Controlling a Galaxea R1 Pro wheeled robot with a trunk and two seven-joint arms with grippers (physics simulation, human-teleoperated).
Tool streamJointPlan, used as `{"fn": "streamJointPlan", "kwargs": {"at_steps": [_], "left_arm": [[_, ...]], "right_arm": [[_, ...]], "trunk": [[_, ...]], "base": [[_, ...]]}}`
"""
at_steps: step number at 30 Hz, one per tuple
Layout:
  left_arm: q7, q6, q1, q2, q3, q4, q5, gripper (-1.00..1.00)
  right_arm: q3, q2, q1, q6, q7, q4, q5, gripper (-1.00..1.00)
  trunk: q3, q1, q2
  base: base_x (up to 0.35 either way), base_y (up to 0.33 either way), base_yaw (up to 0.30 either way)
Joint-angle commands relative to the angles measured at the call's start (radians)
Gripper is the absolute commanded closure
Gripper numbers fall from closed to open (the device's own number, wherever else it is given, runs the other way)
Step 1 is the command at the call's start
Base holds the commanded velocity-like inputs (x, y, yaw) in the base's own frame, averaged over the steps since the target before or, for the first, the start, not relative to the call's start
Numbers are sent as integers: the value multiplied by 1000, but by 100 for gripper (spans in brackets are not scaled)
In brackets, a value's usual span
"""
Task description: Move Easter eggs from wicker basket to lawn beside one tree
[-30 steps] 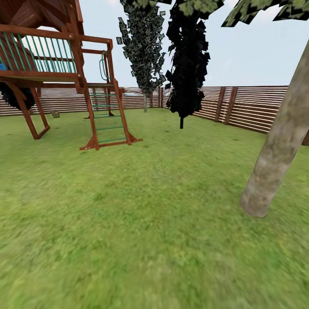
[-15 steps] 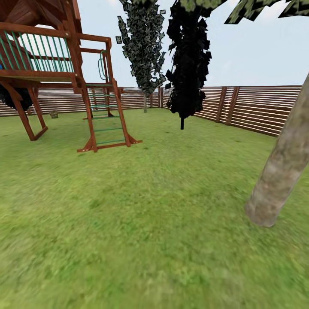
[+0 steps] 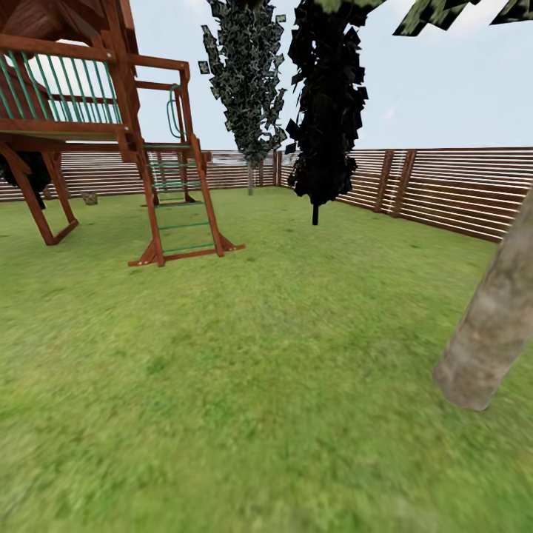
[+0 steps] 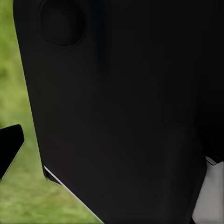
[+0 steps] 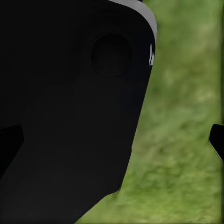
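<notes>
Across lawn (image 3: 244, 385): pale tree trunk (image 3: 492, 326) at four o'clock, wooden playset (image 3: 96, 126) at ten, both grippers' spread impossible to tell.

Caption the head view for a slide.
Fenced lawn with a wooden play tower, two dark cone trees, and a pale tree trunk at right.

The lawn (image 3: 244, 370) bears a tree (image 3: 492, 326) and a wooden playset (image 3: 111, 133).

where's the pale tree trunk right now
In the head view the tree leans at the right edge, its base on the lawn, nearer the camera than the slatted fence behind it.
</notes>
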Motion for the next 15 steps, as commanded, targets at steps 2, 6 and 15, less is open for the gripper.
{"fn": "streamJointPlan", "kwargs": {"at_steps": [2, 6, 15], "left_arm": [[-3, 0, 1, 0, -1, -2, -1, -100], [-3, 0, 1, 0, -1, -2, -1, -100], [-3, 0, 1, 0, -1, -2, -1, -100]], "right_arm": [[5, 0, -1, 0, 1, 2, 2, -100], [5, 0, -1, 0, 1, 2, 2, -100], [5, 0, -1, 0, 1, 2, 2, -100]], "trunk": [[-1, 1, 0], [-1, 1, 0], [-1, 1, 0]], "base": [[335, 0, 0], [335, 0, 0], [335, 0, 0]]}}
